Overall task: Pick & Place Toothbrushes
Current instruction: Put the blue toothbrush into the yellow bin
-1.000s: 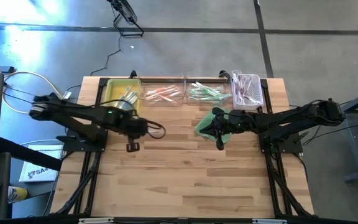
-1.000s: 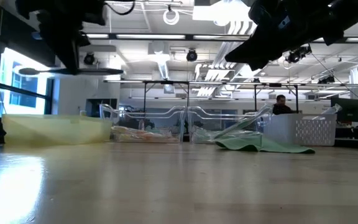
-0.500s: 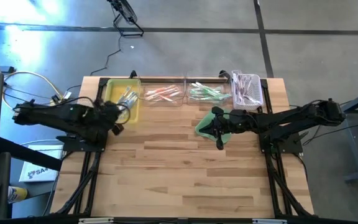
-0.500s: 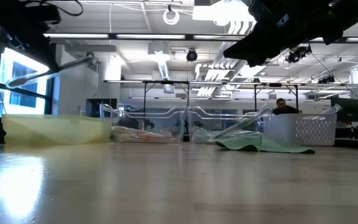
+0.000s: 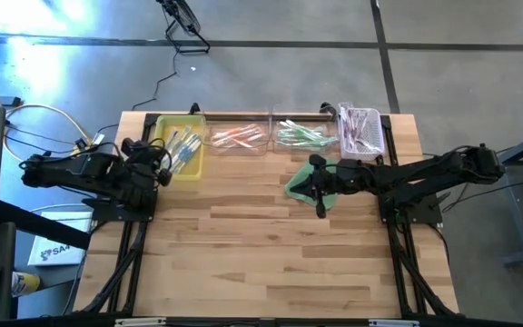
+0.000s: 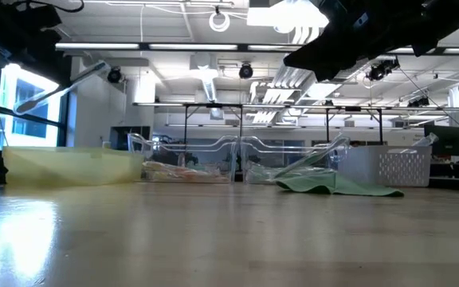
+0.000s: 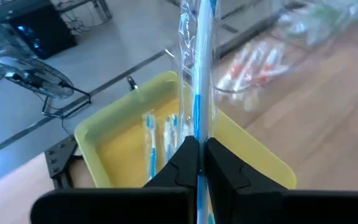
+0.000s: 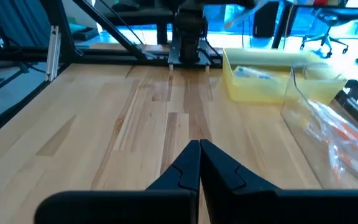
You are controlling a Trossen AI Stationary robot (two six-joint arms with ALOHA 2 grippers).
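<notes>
Holding a blue-and-white toothbrush (image 7: 197,74) in its clear wrapper, the left gripper (image 7: 197,152) has its fingers pinched tight on the middle of the brush, so that it stands out past the fingertips over the yellow bin (image 7: 95,140). In the high view this gripper (image 5: 157,163) sits at the table's left edge, just beside that bin (image 5: 194,171), where a few blue toothbrushes (image 5: 182,145) already lie. The right gripper (image 8: 199,163) waits with its fingers pressed together on nothing, hanging over the green cloth (image 5: 296,186) near the middle of the table.

More toothbrushes lie along the far edge: orange-pink ones (image 5: 237,136) in a clear tray, green ones (image 5: 300,136) in the next clear tray, and purplish ones in the white basket (image 5: 377,138).

A brush like this looks very light and fairly stiff, but the glossy wrapper is probably slippery and crinkles loosely around it (the film flares out past the brush in the left wrist view). I judge that a pinch across the solid handle, not on the loose film, is the safest hold; held near the middle as now, the brush could pivot or slide if swung quickly.
</notes>
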